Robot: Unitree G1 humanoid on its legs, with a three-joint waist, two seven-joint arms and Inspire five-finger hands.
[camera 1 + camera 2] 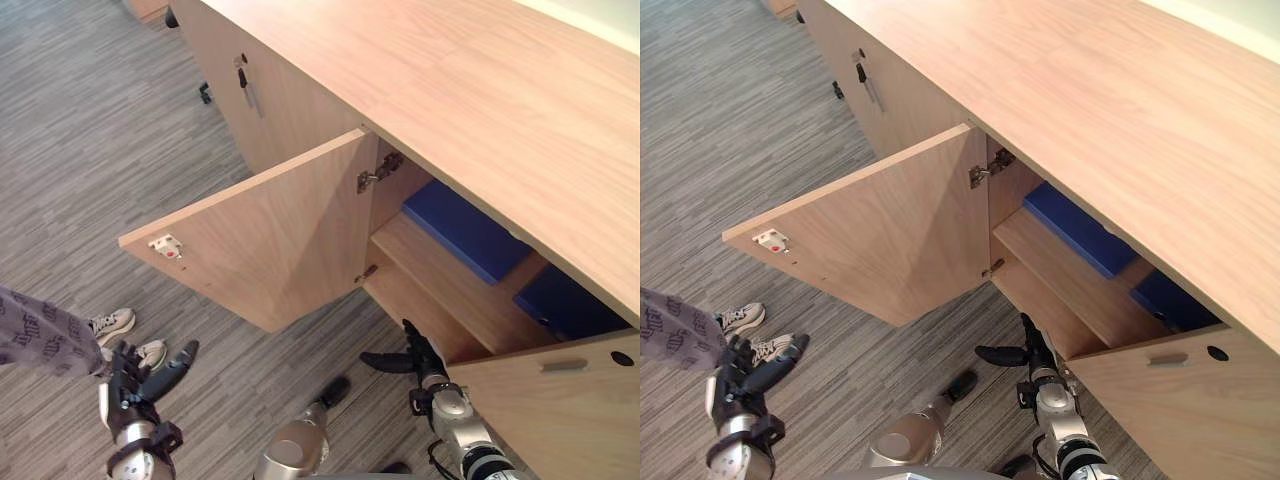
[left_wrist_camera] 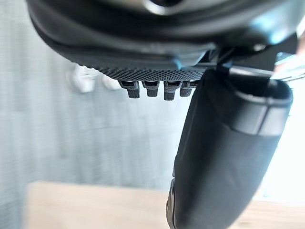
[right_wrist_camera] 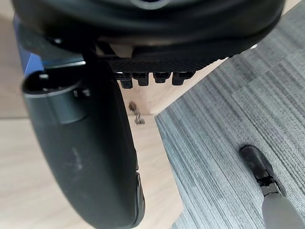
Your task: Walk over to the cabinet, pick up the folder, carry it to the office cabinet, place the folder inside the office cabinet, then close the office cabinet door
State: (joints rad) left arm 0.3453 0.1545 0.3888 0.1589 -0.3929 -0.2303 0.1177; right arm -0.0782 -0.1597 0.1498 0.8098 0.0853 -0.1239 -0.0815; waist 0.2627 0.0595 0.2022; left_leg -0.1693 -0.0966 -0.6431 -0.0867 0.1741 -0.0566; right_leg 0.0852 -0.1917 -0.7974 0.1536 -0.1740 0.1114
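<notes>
The blue folder (image 1: 463, 232) already lies on the shelf (image 1: 450, 285) at right, so my left hand (image 1: 130, 385) and right hand (image 1: 425, 362) hang empty, fingers loose, free to swing the open door (image 1: 280, 240) shut.

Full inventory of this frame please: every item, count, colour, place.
light wooden office cabinet: 1, light wood, along the right.
open cabinet door: 1, light wood, swung out over the floor.
closed right door: 1, light wood, lower right.
flat blue folders: 2, blue, inside the cabinet; one near the hinges, the other partly behind the closed right door.
grey striped carpet: 1, grey, floor.
person's white sneakers: 2, white, on the carpet at left.
left hand: dark, open, empty, beside the sneakers.
right hand: dark, open, empty, before the cabinet opening.
</notes>
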